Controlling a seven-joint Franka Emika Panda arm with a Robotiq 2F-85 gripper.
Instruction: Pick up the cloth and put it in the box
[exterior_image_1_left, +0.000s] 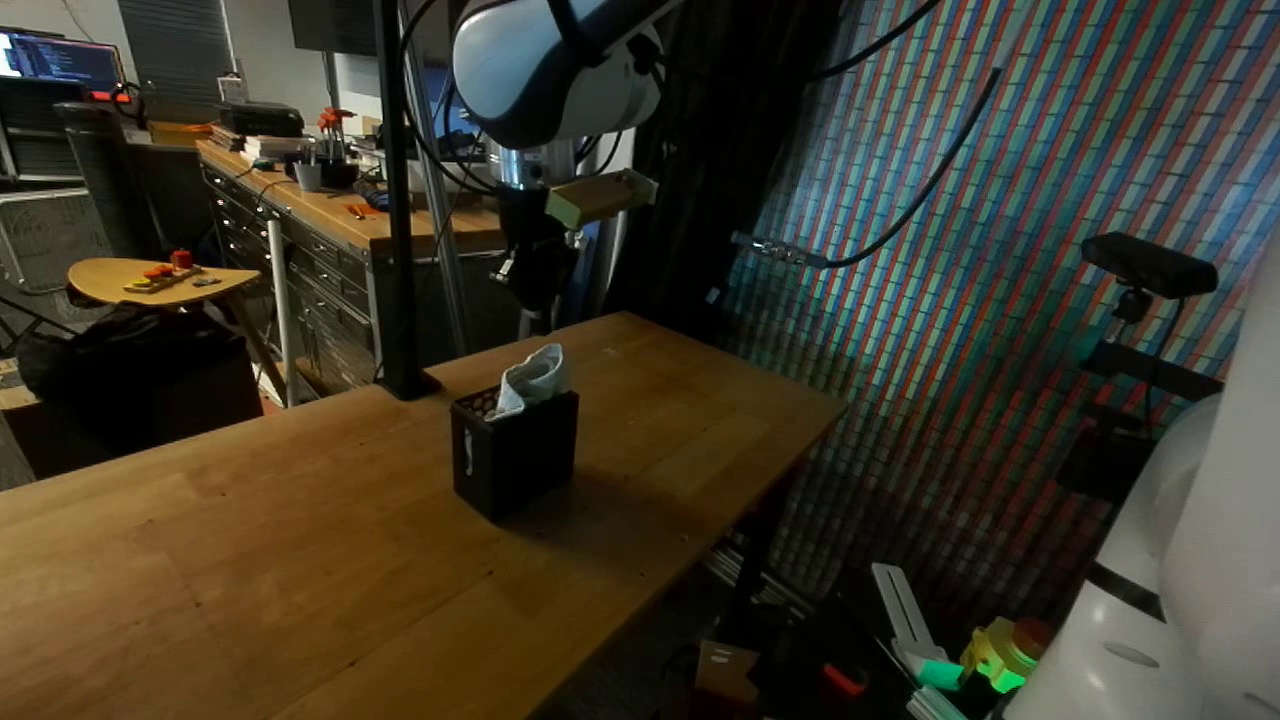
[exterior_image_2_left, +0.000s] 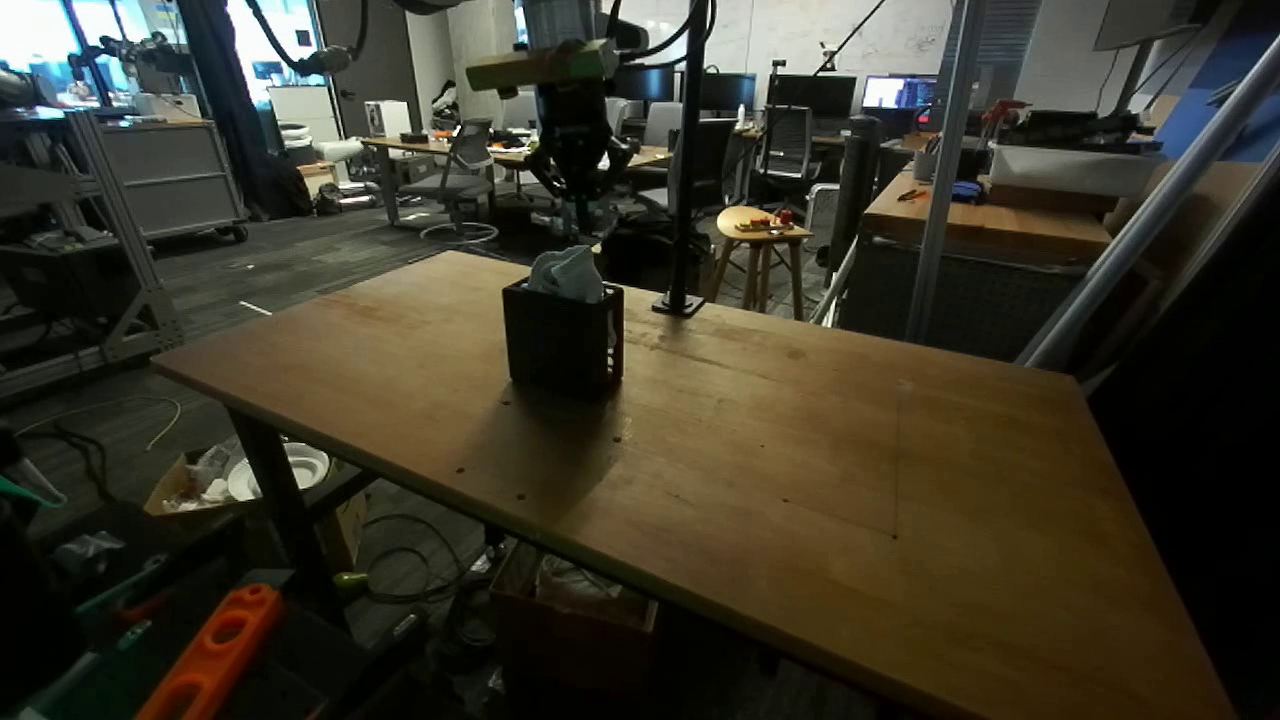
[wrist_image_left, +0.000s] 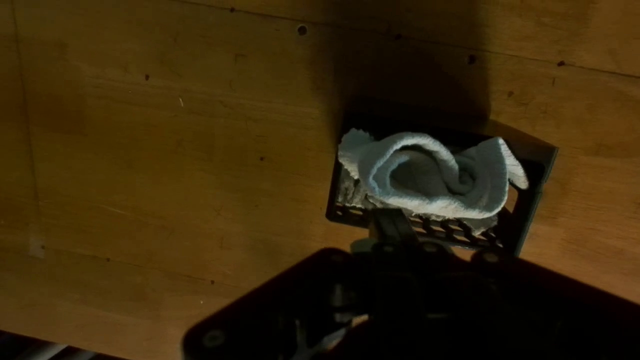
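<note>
Pressed together at the tips, the claw is hanging higher than the cloth and near it, appearing apart from it in both exterior views. In the wrist view those dark tips are covering part of the rim of the box, though whether they are touching it cannot be told. The cloth is sitting inside the box, its pale top curling into loops and sticking up past the rim. Greyish folds are showing below the loops; whether they are belonging to the same cloth is proving hard to tell. Holes are running along a wall of the box, which is standing upright on the bench. A post is rising from the bench near the box, and a pale block is jutting from the arm above the claw. Beyond the bench, a stool is holding small coloured things.
</note>
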